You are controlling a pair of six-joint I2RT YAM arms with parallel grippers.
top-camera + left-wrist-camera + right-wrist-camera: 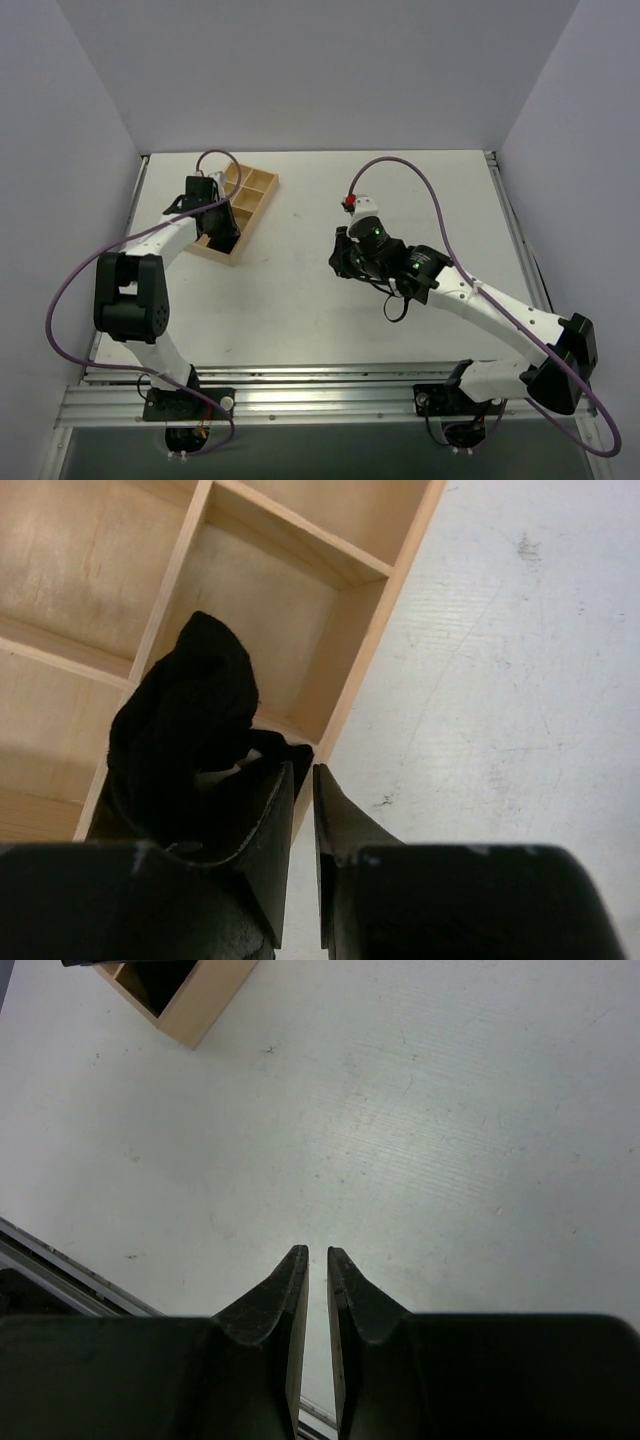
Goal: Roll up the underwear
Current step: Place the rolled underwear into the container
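Note:
The underwear [185, 740] is a black bundle with a sliver of pale band showing. It lies in the near end compartment of the wooden tray [362, 665], pressed against the outer side of my left finger. My left gripper [302, 772] hovers over the tray's corner with its jaws slightly apart and nothing between them. From above, the left gripper [218, 222] sits over the tray [256, 190]. My right gripper [317, 1253] hangs above bare table, its jaws nearly together and empty. From above, it [342, 256] is at mid-table.
The tray's other compartments [90, 560] show bare wood. One corner of the tray [205, 1005] appears at the top left of the right wrist view. A metal rail [330, 385] runs along the near table edge. A purple cable with a red end [348, 203] arcs over the right arm.

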